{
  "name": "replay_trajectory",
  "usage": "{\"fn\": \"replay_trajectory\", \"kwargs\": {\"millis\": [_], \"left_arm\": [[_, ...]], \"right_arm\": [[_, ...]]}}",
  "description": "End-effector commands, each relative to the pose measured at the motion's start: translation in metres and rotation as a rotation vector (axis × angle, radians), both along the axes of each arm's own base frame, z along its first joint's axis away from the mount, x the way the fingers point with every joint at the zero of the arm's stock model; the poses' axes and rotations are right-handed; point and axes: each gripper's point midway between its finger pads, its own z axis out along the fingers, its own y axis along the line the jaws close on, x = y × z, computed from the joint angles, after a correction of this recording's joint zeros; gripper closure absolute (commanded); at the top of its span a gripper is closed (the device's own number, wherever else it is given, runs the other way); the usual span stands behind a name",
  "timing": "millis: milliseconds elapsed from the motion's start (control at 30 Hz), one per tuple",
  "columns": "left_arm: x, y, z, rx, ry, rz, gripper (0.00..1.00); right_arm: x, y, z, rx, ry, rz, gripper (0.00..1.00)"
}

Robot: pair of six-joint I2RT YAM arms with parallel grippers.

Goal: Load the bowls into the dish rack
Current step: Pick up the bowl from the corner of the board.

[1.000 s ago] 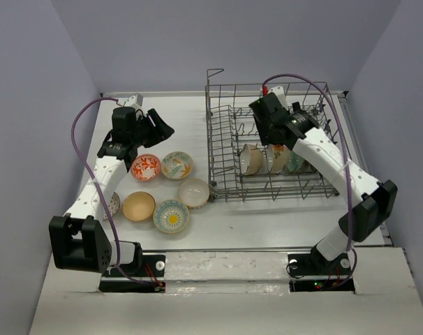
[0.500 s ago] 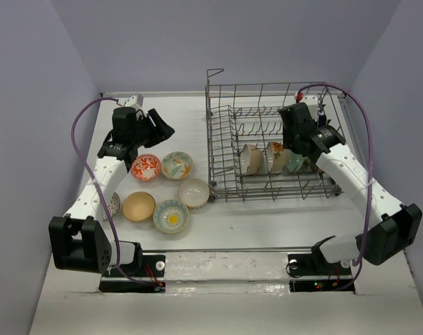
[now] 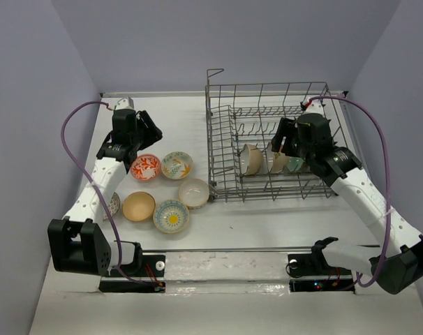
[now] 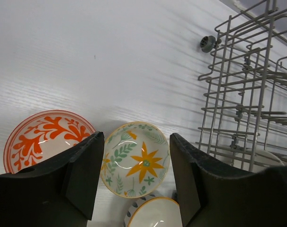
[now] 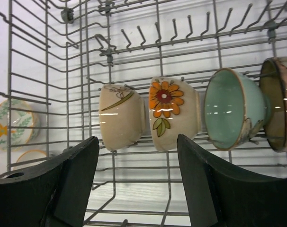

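Left pincer [image 4: 136,137] wide, empty, above the yellow-flower bowl [image 4: 136,163] on the bench [image 4: 86,56]; right pincer [image 5: 137,139] wide, empty, over the dish rack [image 3: 267,112]. Inside stand four bowls [image 5: 172,113] on edge

Find four racked bowls [image 5: 174,113] on edge inside grey wire dish rack [image 3: 267,112], table [image 3: 183,118] far-right; six loose bowls [image 3: 176,165] upright leftward.

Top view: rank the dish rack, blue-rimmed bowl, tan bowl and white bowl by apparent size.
1. dish rack, by far largest.
2. blue-rimmed bowl, marginally.
3. tan bowl and white bowl: too alike to rank.
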Motion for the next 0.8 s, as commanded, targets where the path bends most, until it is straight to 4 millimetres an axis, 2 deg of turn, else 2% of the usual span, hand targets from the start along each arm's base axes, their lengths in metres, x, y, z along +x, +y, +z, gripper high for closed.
{"fn": "replay_trajectory", "kwargs": {"millis": [0, 167, 233, 567, 700, 767], "left_arm": [[-0.006, 0.022, -0.013, 0.074, 0.039, 0.099, 0.34], [-0.016, 0.04, -0.033, 0.12, 0.096, 0.19, 0.33], [-0.021, 0.058, -0.045, 0.156, 0.131, 0.271, 0.33], [-0.041, 0.089, -0.064, 0.142, 0.185, 0.415, 0.33], [-0.051, 0.101, -0.083, 0.13, 0.23, 0.454, 0.33], [-0.054, 0.098, -0.094, 0.113, 0.254, 0.447, 0.33]], "right_arm": [[0.001, 0.019, 0.019, 0.11, -0.065, 0.072, 0.28], [-0.005, 0.027, 0.023, 0.131, -0.084, 0.131, 0.27], [-0.007, 0.031, 0.022, 0.146, -0.088, 0.156, 0.27], [-0.01, 0.037, 0.005, 0.149, -0.067, 0.195, 0.26], [-0.011, 0.037, 0.003, 0.144, -0.067, 0.201, 0.25], [-0.011, 0.038, 0.004, 0.146, -0.07, 0.206, 0.25]]}}
